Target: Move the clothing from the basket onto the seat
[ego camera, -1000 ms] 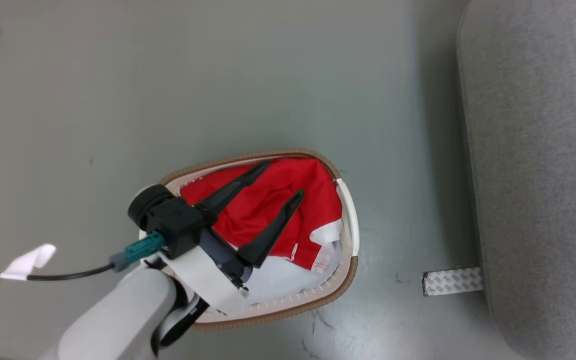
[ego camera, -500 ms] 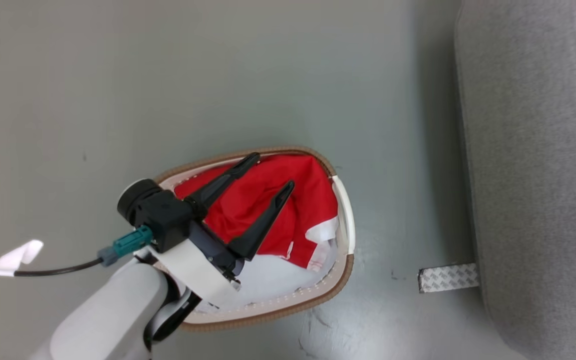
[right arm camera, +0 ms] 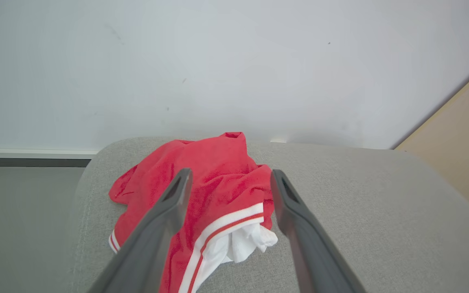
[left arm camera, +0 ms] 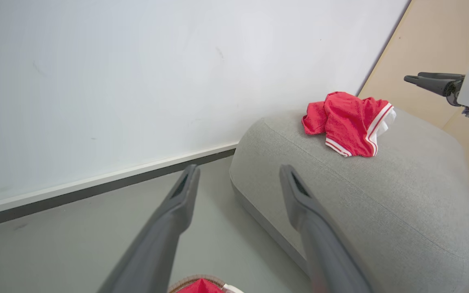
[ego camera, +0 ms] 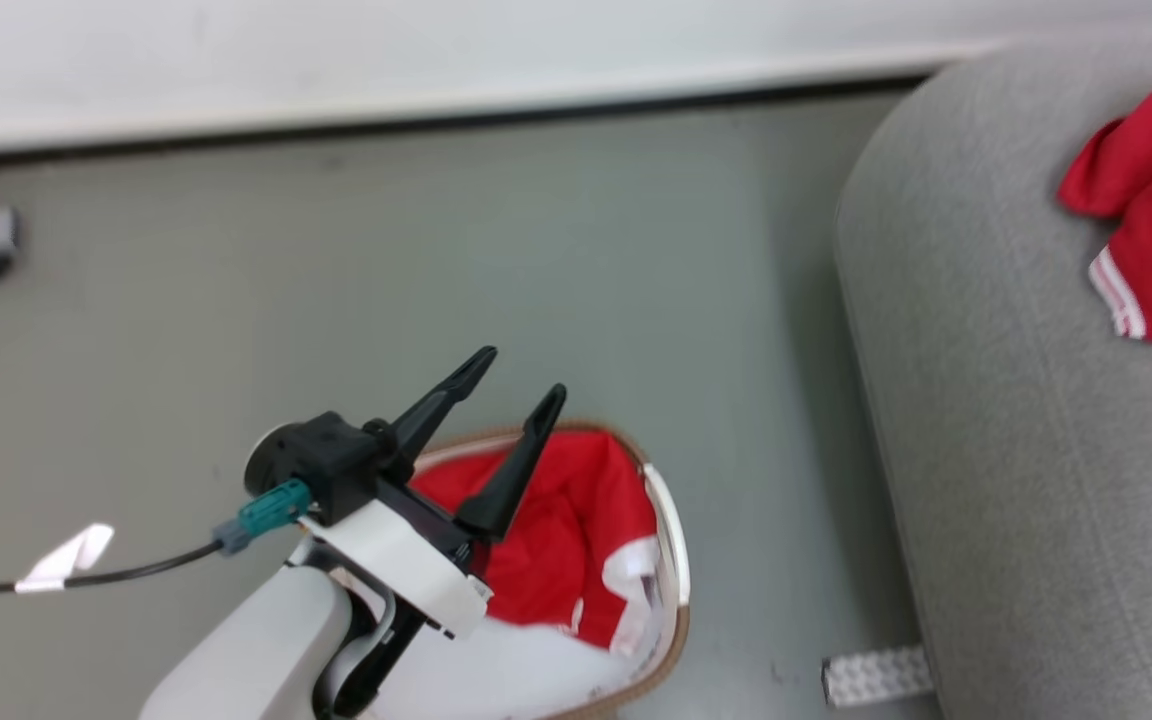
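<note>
Left gripper [ego camera: 524, 372] spread, empty, hovering above basket [ego camera: 674, 560] on floor. Red clothing [ego camera: 556, 540] heaped inside basket beside white fabric [ego camera: 506, 675]. Right gripper [right arm camera: 231, 171] spread, pinching nothing, above second red garment [right arm camera: 218, 183] lying crumpled on grey seat [right arm camera: 360, 195], near wall. Tape strip [ego camera: 876, 675] on floor touching seat base. Tagged cable [ego camera: 116, 575] trails from left wrist.

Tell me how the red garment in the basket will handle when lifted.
Probably floppy: the red garment lies crumpled in folds in the basket, so it should sag and trail. Likely light, being thin cloth. It may drag on the rim.
</note>
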### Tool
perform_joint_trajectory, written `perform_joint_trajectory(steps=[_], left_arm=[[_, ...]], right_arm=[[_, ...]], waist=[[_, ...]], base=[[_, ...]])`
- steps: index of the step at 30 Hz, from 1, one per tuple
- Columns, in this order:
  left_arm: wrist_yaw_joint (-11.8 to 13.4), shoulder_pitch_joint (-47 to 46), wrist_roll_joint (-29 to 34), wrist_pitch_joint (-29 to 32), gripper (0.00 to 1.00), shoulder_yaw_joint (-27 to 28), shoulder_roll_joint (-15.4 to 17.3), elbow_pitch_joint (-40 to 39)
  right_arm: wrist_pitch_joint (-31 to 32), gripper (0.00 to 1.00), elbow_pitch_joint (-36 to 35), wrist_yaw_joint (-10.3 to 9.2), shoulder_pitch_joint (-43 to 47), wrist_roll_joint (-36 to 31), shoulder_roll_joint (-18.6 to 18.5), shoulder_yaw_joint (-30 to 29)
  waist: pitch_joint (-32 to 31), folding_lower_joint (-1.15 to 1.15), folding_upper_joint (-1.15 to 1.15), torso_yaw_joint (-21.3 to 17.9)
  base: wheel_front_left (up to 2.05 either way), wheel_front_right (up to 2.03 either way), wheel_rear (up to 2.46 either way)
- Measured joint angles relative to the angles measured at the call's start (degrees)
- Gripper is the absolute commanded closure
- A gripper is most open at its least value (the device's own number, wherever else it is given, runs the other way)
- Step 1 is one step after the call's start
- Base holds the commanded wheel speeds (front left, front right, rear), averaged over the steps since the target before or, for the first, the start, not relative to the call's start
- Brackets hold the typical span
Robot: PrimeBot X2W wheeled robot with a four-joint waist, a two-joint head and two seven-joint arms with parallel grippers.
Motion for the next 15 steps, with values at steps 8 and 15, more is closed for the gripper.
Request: perform_joint_trajectory(steps=[8,15], left_arm=[[2.1,3.2,0.0,0.0,0.00,6.0,-2.6,2.5],[4.1,6.8,0.8,0.0,0.00,11.9,-3.1,4.2]], right_arm=[[0.5,0.00,-11.4,0.01,5.7,8.3,-1.5,8.0],[-0.8,0.00,-20.3,0.00,11.6,14.4,0.0,12.4]], waist=[[-10.2,-0.01,0.00,1.6],[-16.4,-0.02,0.00,4.8]], base=[[0.00,0.00,0.00],[0.00,0.00,0.00]])
